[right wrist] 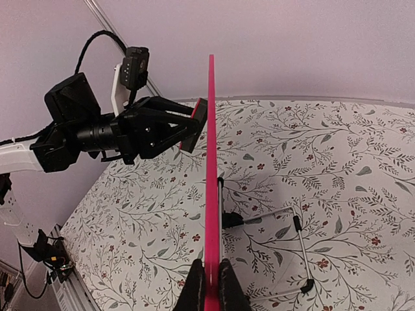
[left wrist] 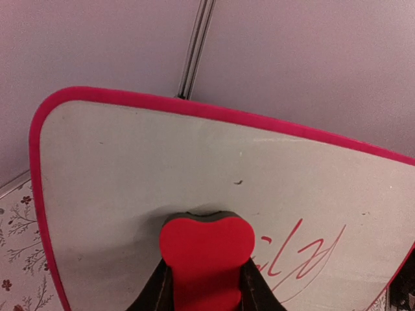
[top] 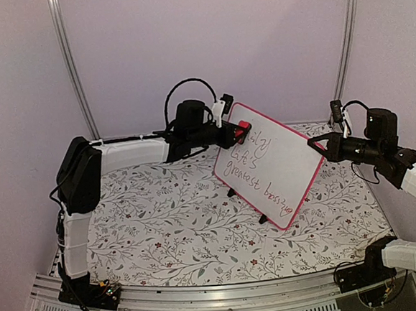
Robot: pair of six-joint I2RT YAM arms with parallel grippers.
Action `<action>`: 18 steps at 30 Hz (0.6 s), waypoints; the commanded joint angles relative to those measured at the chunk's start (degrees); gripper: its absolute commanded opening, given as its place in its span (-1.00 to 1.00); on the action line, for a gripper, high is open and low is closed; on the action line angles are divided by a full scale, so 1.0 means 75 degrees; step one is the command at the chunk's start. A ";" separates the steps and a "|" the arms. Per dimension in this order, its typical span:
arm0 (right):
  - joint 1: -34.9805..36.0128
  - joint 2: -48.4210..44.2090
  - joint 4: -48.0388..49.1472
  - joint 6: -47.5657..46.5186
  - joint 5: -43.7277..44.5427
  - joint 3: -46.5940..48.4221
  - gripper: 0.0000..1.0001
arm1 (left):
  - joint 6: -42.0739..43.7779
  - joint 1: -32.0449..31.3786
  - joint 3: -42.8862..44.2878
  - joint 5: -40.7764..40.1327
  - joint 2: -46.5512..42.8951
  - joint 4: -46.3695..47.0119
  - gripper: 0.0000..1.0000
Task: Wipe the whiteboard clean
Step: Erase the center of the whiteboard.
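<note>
top external view: rectangular white whiteboard with thin red-pink frame [top: 270, 163] upright on two small black feet [top: 231, 192], mid-table on floral-patterned tablecloth [top: 163, 224], turned diagonally, red handwriting across its face. left gripper [top: 238, 131] at the board's upper left corner, pinching a small red eraser block [top: 243, 126] between both fingers. left wrist view: block set against the white surface, just left of the first red letters, near the rounded pink corner. right gripper [top: 314, 143] at the board's right edge. right wrist view: board seen edge-on, fingers pressed together on the pink frame at the bottom of the view, thin wire stand legs [right wrist: 298, 240] behind it on the cloth.
</note>
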 commanded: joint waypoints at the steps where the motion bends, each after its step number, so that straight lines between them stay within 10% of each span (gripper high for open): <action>1: 0.0140 0.0091 -0.0011 -0.0300 -0.0759 -0.0050 -1.00 | 0.0095 -0.0144 0.0001 0.0008 0.0276 -0.0068 -0.87; 18: 0.0146 0.0085 0.0027 -0.0278 -0.0803 -0.0088 -1.00 | -0.0149 -0.0146 -0.1023 0.0102 0.0078 0.0536 -0.87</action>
